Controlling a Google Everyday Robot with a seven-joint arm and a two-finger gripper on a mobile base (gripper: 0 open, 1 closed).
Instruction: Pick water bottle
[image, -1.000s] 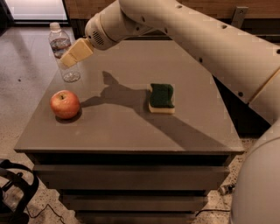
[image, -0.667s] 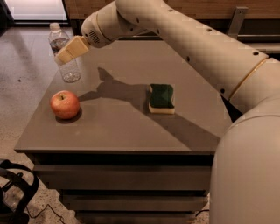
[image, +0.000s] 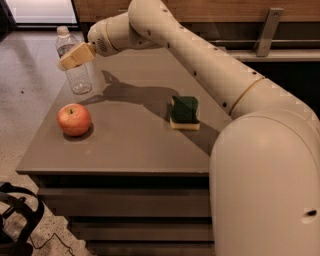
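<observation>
Clear, ribbed water bottle with a white cap, standing upright at the far left corner of the table. The gripper overlaps its upper body.

Dim warm indoor light, gripper by water bottle casting soft shadow across table

Grey counter carrying: water bottle upright far-left, gripper at its upper part; apple left; sponge centre-right.

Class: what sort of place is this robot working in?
Probably an office or lab interior: grey table, polished floor, wood-panelled wall. The gripper is at the water bottle, at the table's far left corner.
</observation>
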